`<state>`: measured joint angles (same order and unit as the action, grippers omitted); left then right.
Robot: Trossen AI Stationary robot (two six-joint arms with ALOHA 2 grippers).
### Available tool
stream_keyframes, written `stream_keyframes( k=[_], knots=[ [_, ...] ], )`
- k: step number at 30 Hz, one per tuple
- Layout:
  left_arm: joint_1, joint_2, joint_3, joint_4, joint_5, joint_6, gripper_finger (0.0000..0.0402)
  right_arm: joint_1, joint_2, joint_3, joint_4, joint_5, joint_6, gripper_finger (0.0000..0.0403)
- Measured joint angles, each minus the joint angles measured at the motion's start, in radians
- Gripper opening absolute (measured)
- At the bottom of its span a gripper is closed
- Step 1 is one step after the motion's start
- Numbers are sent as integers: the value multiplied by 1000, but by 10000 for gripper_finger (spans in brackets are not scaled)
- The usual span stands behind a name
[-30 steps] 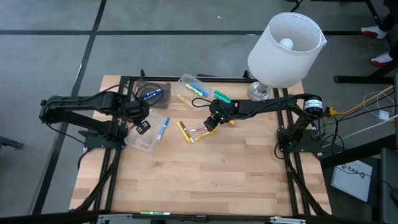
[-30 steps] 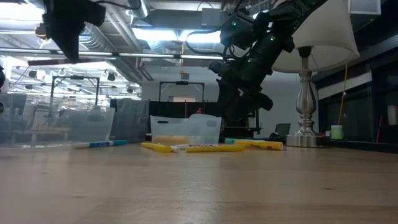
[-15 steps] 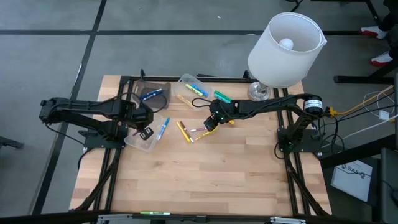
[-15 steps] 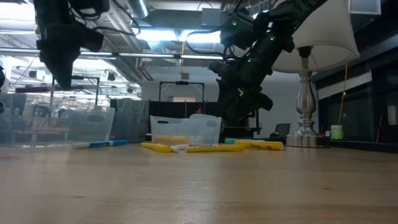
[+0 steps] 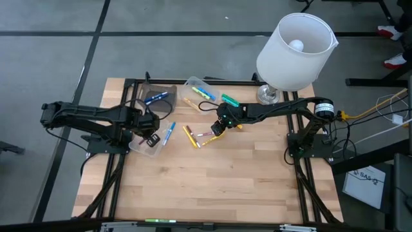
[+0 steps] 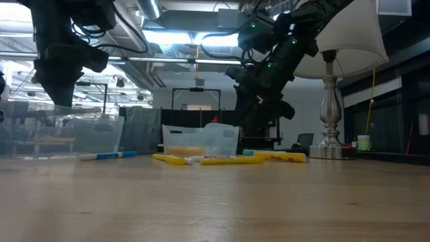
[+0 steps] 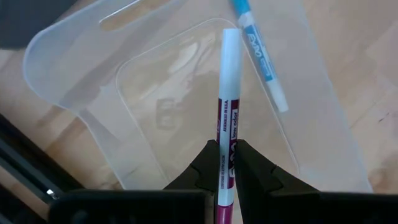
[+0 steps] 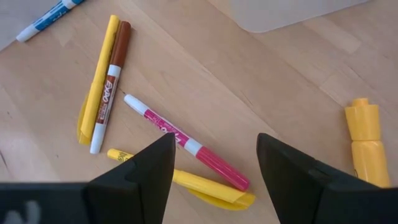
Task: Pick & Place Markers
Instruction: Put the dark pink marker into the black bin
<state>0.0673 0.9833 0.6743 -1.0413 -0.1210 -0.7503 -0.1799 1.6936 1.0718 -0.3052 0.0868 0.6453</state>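
My left gripper point(image 5: 149, 137) hangs over a clear plastic container point(image 7: 155, 118) at the table's left, shut on a marker point(image 7: 226, 93) with a white barrel and a magenta label. A blue marker point(image 7: 261, 59) lies at that container's right edge. My right gripper point(image 8: 214, 180) stands open above a loose cluster on the wood: a pink marker point(image 8: 186, 146), a brown one point(image 8: 112, 81) and yellow ones point(image 8: 96, 81). None of these lies between its fingers. More markers lie in a clear container and a dark grey one at the far side. My left gripper pinches the marker's magenta-labelled stretch point(image 7: 225, 163) between its two fingers. The fingers come steeply from above, and the marker lies about level across them. Its white end point(image 7: 230, 37) sticks out sideways from the fingers over the container, and the marker is lifted off the table.
A lamp with a white shade point(image 5: 293, 51) stands at the far right corner. A green marker point(image 5: 230, 100) and a yellow one point(image 5: 239, 125) lie near the right arm. The near half of the wooden table point(image 5: 212, 187) is bare.
My left gripper has come down toward the clear container with the marker still shut between its fingers, tipping a little as it sank. My right gripper has kept still.
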Motion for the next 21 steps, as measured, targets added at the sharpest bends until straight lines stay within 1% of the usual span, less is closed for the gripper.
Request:
stream_keyframes(
  k=[4,8,13,15,21],
  knots=[
    [0,-13,3,-3,6,-9,24,0,0,0,-1,0,0,224],
    [0,-47,62,-4,8,-14,24,0,0,0,1,0,0,224],
    [16,-92,136,-4,-50,4,24,-2,0,0,1,0,-2,224],
    [41,-101,160,-6,-66,37,24,-2,0,0,1,0,-2,224],
    [141,-99,228,0,-68,183,24,-9,0,0,2,0,-2,224]
  ],
)
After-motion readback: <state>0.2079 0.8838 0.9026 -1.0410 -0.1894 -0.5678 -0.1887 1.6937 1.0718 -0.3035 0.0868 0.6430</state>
